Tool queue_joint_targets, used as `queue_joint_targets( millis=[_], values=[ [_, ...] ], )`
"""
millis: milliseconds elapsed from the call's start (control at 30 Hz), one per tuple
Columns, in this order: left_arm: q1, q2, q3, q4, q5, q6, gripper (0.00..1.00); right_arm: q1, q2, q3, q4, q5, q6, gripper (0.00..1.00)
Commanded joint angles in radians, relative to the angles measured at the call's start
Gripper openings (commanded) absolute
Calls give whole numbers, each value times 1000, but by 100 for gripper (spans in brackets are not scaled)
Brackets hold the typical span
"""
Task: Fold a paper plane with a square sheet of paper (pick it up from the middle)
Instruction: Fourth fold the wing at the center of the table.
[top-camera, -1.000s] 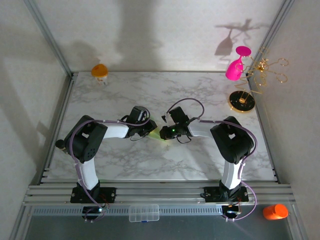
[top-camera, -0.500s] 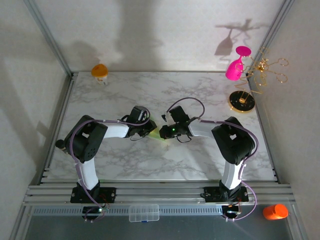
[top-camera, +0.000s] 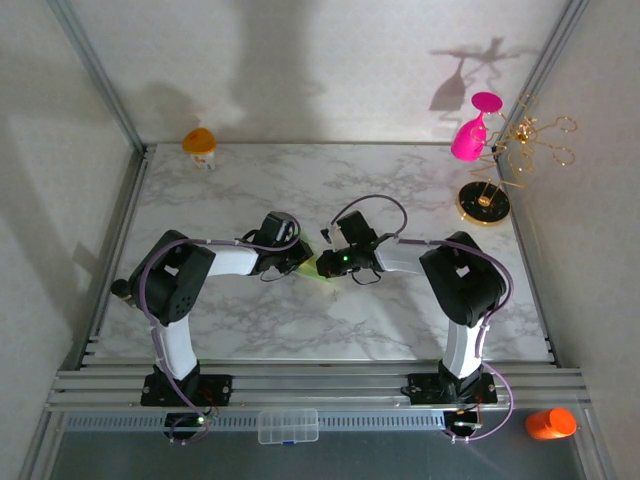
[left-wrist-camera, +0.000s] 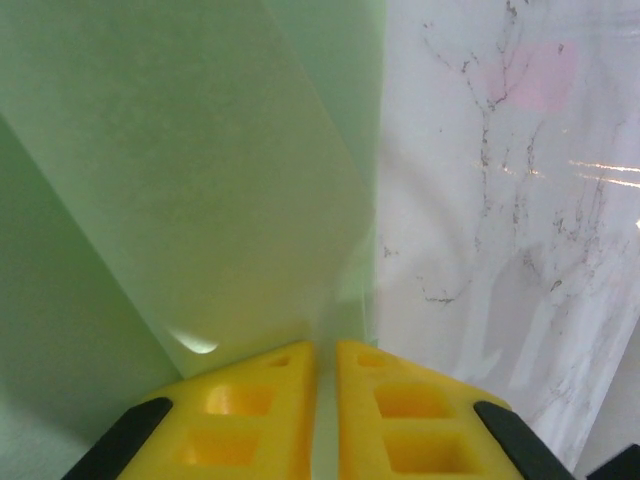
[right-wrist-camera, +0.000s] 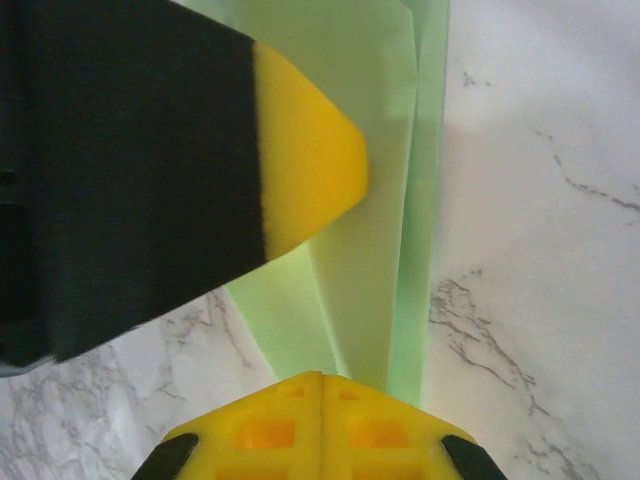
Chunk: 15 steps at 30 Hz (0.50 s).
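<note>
The pale green sheet of paper (top-camera: 318, 270) lies at the table's middle, folded into long narrow overlapping flaps (right-wrist-camera: 370, 250). In the top view both grippers meet over it. My left gripper (top-camera: 305, 262) comes in from the left. Its yellow fingertips (left-wrist-camera: 325, 350) stand almost together with a small open gap between them. My right gripper (right-wrist-camera: 322, 378) is shut, pads touching, its tips resting on the narrow end of the folded paper. One of the left gripper's fingers (right-wrist-camera: 305, 180) shows in the right wrist view, lying over the paper's flap.
A gold stand (top-camera: 484, 203) with a pink glass (top-camera: 468, 135) is at the back right. An orange object (top-camera: 199, 142) sits at the back left corner. A clear box (top-camera: 288, 425) and an orange cup (top-camera: 549, 424) lie off the table's near edge.
The right gripper has crept slightly left toward the left gripper. Both arms otherwise hold their places over the paper.
</note>
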Motion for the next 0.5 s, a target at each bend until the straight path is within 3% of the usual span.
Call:
queue_joint_targets(
  millis=[0,200,467],
  values=[
    [-3,91,-38,-179,-119,3,15,9,26,21,-36,4,-5,1],
    [-3,99,-39,-207,-151,6,15,3,28,1,-60,40,-13,1],
    [-3,118,-44,-221,-173,14,15,-7,-9,-36,-83,-2,-43,0]
  ],
)
